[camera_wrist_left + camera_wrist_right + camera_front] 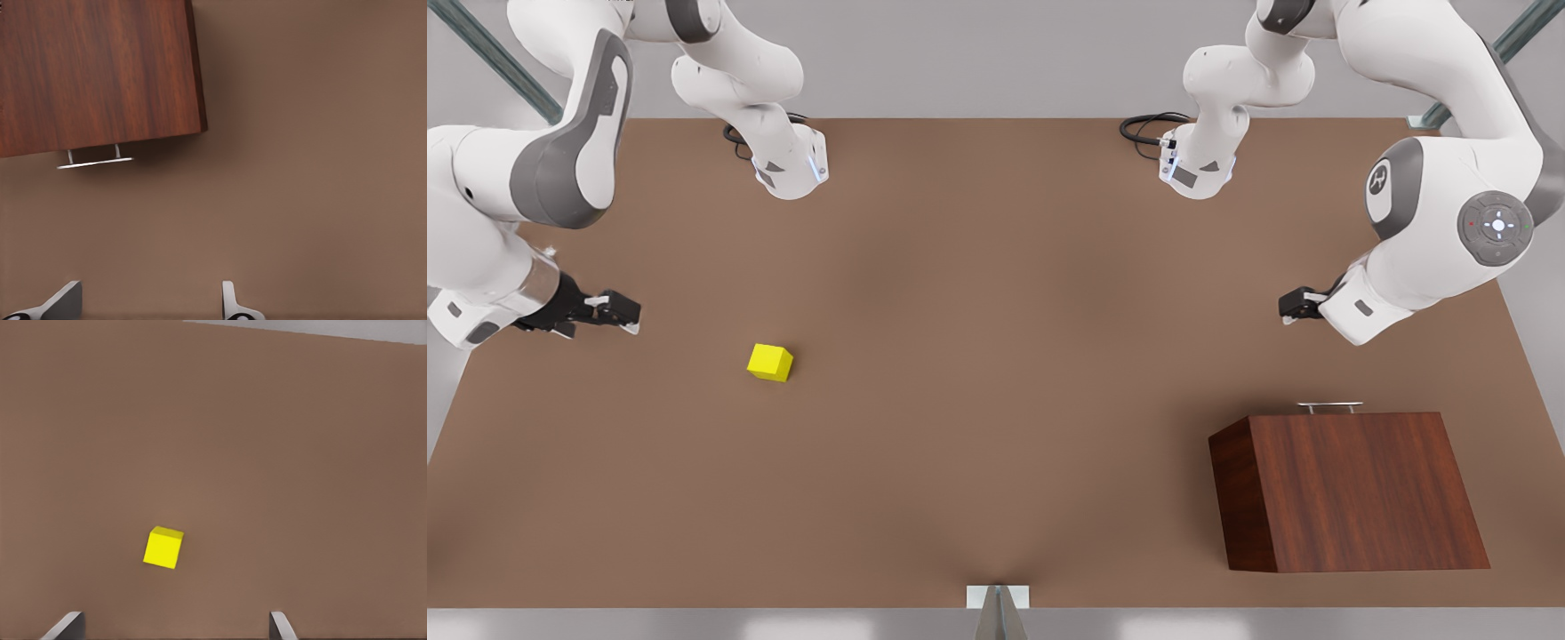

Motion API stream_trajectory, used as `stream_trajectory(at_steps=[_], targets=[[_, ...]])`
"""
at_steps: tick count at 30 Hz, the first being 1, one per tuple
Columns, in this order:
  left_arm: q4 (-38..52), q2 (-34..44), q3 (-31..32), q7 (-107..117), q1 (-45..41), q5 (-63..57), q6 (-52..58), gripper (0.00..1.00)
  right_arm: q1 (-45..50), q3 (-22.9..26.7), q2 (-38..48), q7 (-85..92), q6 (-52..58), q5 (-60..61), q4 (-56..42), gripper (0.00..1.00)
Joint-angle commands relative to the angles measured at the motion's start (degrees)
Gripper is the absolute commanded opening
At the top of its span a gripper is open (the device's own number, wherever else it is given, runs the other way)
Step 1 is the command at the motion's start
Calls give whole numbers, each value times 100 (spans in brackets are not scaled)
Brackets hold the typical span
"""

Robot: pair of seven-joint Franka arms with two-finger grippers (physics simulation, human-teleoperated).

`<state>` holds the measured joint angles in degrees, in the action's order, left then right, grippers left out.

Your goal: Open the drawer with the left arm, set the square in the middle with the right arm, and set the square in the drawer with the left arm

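Note:
The square is a small yellow cube on the brown table, towards the front view's left. My right gripper hovers open a little left of and behind it, apart from it. The dark wooden box stands at the front view's right, its drawer pushed in. Only the drawer's silver bar handle sticks out, on the side facing the arms. My left gripper hangs open above the table short of that handle, touching nothing. The middle is bare tabletop.
Both arm bases stand at the table's far edge with black cables beside them. A small grey mount sits at the near edge. Open tabletop lies between the cube and the box.

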<state>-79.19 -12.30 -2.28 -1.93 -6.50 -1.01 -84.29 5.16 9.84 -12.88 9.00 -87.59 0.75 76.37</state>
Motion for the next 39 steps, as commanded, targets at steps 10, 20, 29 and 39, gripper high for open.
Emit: stream_trajectory(at_steps=[10,20,29,39], targets=[[-2583,1186,-369,5897,-9,461,-3330,100,-489,-1063,-48,-1321,-2209,-66,1881,100],[-5220,1731,-571,6478,-18,1172,-6301,100,-489,-1248,128,-1753,-4117,-66,3991,100],[-5555,1336,-606,6486,-1,1437,-7189,100,-489,-1248,-391,-2113,-5760,-66,5213,100],[-5493,598,-650,6460,377,1648,-7998,100,-489,-1309,-769,-2342,-6393,-66,5389,100]])
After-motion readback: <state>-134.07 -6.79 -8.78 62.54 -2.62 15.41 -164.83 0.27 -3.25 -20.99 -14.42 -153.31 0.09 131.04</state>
